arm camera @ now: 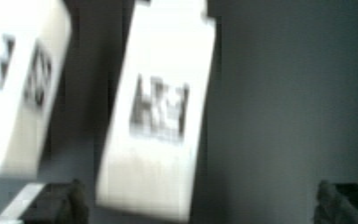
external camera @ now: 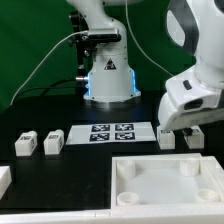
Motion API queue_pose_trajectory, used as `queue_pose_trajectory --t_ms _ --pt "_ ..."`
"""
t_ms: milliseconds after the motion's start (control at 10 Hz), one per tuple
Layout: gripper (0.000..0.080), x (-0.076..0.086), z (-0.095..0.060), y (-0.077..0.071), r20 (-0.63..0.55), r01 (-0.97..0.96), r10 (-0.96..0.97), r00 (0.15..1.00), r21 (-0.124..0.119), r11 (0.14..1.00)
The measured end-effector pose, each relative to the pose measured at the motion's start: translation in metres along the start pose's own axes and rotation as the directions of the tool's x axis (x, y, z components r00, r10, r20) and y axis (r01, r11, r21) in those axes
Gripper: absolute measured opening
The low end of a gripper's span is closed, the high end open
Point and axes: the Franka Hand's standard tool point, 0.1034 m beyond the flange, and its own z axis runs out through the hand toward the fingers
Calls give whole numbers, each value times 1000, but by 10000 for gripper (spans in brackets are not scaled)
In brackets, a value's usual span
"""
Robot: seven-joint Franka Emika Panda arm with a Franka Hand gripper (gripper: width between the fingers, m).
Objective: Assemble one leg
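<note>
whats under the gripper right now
The gripper hangs open over a leg that lies on the dark table. A second leg lies beside it. Neither is gripped. The legs' undersides and the table beneath them are covered.

1. gripper [arm camera: 201, 203]: dark fingers [arm camera: 51, 203] spread wide, nothing clamped.
2. leg [arm camera: 158, 110]: white block w/ b&w tag, blurred; ahead of gripper, in line w/ gap, close to one finger.
3. second leg [arm camera: 16, 80]: white, tagged; outside gap, beside no. 2.
4. table [arm camera: 291, 100]: dark.
</note>
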Motion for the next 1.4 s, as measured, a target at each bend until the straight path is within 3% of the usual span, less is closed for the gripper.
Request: queue_pose_trajectory --t_ms 300,1000,1400 --pt "648 6 0 -4 201 7 -11 980 22 1000" --pt "648 -7 29 1 226 7 -10 974 12 1000" --pt "648 -8 30 1 229 8 -11 973 12 1000"
